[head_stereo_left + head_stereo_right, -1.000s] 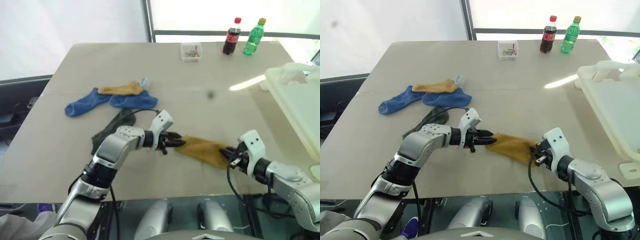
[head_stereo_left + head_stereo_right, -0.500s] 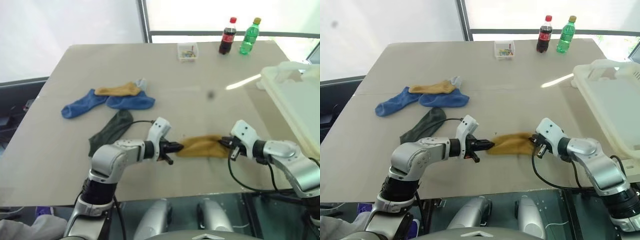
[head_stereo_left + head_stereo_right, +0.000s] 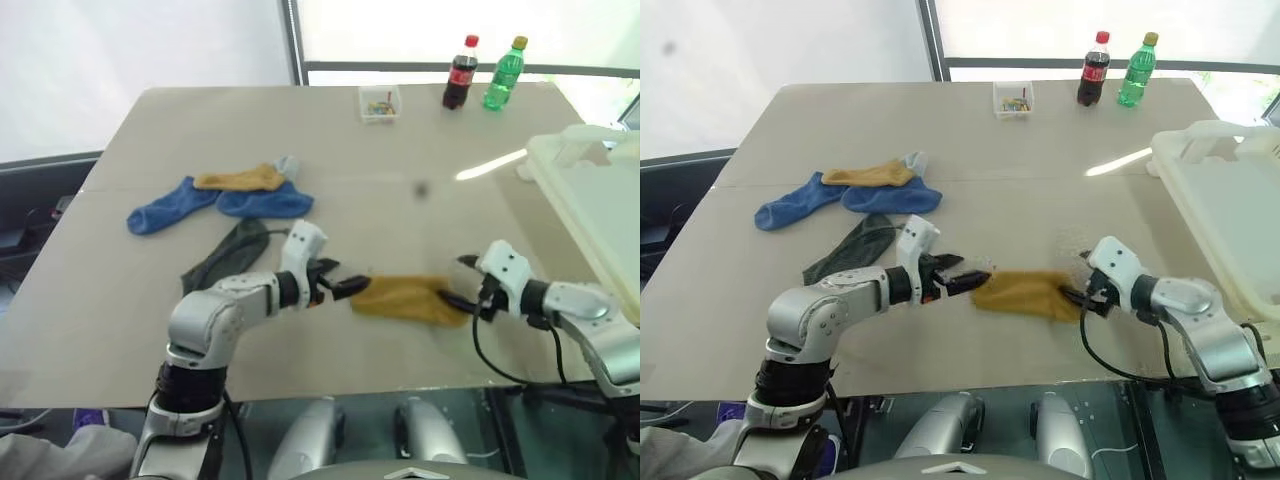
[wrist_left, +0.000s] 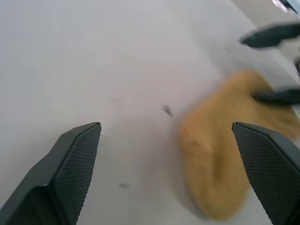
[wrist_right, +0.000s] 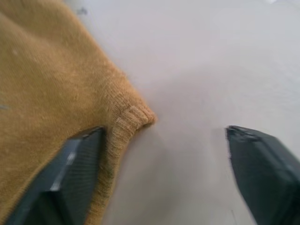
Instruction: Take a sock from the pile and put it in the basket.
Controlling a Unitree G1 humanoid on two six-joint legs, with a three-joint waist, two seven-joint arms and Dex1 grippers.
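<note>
A mustard-yellow knit sock lies flat on the grey table, its length running between the left pincer and right pincer, both spread apart; the right is nearer the white plastic basket.

Silver-grey jointed arms, white wrist housings, black cables, left claw with textured black fingers

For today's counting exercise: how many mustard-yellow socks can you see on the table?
2. One mustard-yellow sock lies flat between the left gripper and the right gripper; the other rests on the blue socks further back. More could be hidden underneath.
</note>
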